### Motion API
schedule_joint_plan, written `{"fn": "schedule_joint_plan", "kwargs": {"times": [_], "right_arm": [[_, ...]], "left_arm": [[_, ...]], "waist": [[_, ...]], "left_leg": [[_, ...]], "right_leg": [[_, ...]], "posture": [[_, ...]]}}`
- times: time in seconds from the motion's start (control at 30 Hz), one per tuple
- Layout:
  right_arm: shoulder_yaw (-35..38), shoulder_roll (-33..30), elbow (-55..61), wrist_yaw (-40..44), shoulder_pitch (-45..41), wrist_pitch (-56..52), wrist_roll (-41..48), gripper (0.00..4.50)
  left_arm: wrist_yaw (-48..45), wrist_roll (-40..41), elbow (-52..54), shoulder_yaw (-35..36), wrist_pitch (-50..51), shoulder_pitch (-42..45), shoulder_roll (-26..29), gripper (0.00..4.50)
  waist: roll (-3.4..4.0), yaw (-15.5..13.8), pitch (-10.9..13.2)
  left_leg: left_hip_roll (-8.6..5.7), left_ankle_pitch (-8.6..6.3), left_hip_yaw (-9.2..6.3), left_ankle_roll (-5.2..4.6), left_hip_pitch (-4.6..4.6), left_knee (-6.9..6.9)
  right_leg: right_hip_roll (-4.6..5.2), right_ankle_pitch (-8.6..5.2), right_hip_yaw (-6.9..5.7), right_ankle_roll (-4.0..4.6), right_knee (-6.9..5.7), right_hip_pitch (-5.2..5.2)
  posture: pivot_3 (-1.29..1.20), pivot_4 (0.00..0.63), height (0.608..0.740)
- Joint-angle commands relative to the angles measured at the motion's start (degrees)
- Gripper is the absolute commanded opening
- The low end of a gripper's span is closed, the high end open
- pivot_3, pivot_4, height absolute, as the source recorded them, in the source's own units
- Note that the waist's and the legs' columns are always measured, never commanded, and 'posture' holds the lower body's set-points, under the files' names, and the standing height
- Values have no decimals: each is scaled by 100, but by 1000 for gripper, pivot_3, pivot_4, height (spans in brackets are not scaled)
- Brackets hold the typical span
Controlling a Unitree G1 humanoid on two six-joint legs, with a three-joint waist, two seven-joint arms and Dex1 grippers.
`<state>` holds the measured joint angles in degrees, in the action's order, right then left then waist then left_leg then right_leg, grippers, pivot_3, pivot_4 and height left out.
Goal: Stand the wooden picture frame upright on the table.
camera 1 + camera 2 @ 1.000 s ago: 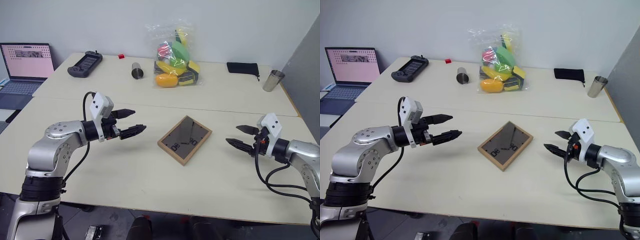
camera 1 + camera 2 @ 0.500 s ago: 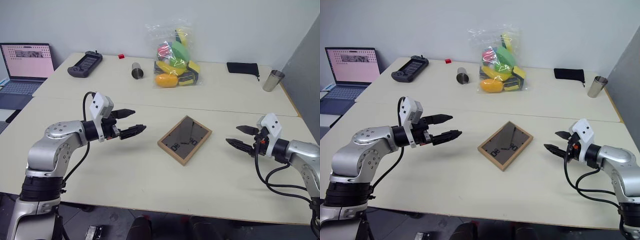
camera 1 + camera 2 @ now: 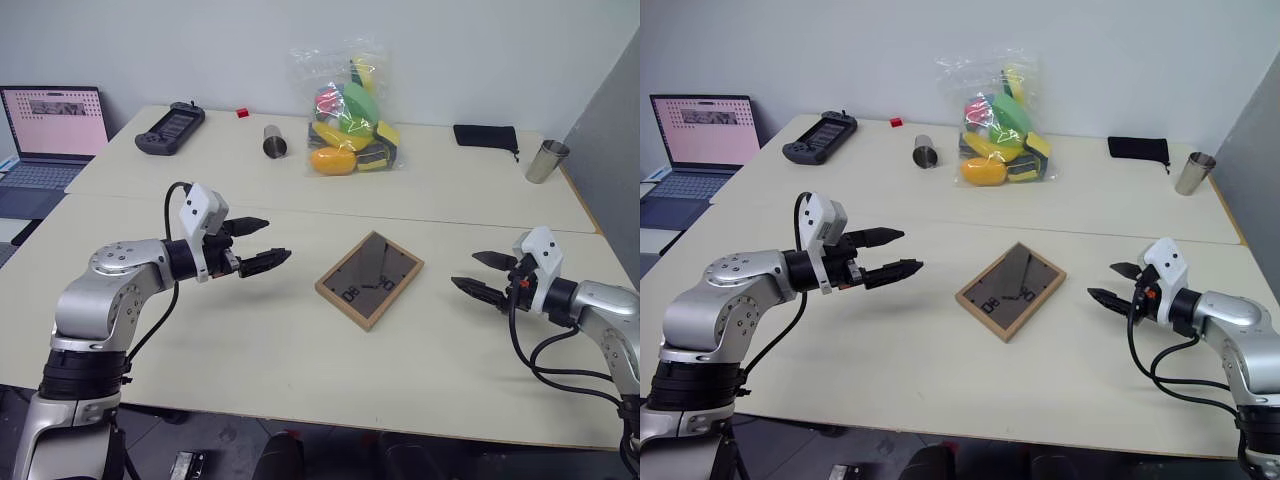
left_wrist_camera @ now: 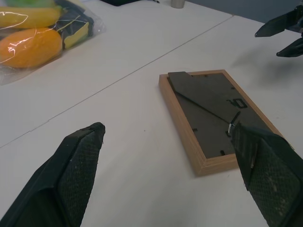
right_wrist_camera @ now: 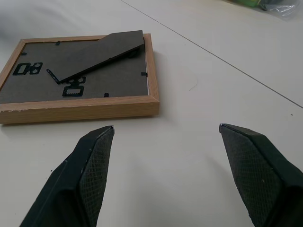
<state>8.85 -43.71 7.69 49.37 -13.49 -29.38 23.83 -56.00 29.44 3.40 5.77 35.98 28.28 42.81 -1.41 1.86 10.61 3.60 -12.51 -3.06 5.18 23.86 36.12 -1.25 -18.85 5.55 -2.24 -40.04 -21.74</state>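
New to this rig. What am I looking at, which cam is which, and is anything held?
A humanoid robot with two arms, each ending in a two-finger gripper. The two wide pictures come from its head camera, looking down over the table. The two close-ups come from cameras on the wrists, looking along the black fingers.

The wooden frame lies flat, dark back up, between the left gripper and right gripper. Both are open and hold nothing. Farther back: a bag of toys, two metal cups, a controller, a black pouch and a laptop.
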Motion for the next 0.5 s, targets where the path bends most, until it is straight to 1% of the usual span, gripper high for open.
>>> {"fn": "schedule_joint_plan", "kwargs": {"times": [0.03, 0.13, 0.37, 0.43, 0.5], "right_arm": [[21, -34, 308, 19, 73, 104, -10, 3776], [36, -6, 400, -35, 71, 77, -3, 3776], [72, 0, 512, -131, 124, 39, 46, 3776], [77, 7, 581, -164, 160, 25, 53, 3776], [61, 19, 694, -211, 211, 17, 43, 3776]], "left_arm": [[-159, 214, 27, 130, 79, 171, 48, 3605], [-273, 204, -74, 40, 82, 272, 40, 3051], [-500, 30, -537, -194, -24, 520, -4, 1416], [-587, -76, -716, -323, -98, 594, -26, 1086], [-682, -202, -899, -480, -186, 673, -60, 531]], "waist": [[0, 0, 0], [0, 0, 0], [0, 0, 0], [0, 0, 0], [0, -1, 0]], "left_leg": [[0, 0, 0, 0, 0, 0], [0, 0, 0, 0, 0, 0], [-1, 0, 0, 0, -1, 1], [0, 0, 0, 0, -1, 1], [0, 0, 0, 0, 0, 1]], "right_leg": [[0, 0, 0, 0, 0, 0], [0, 0, 0, 0, 0, 0], [0, 0, 0, 0, -3, 0], [0, 0, 0, 0, -3, 0], [-1, 0, -1, 0, -3, 0]], "posture": [[0, 150, 740], [0, 150, 740], [0, 150, 740], [0, 150, 740], [0, 150, 740]]}}
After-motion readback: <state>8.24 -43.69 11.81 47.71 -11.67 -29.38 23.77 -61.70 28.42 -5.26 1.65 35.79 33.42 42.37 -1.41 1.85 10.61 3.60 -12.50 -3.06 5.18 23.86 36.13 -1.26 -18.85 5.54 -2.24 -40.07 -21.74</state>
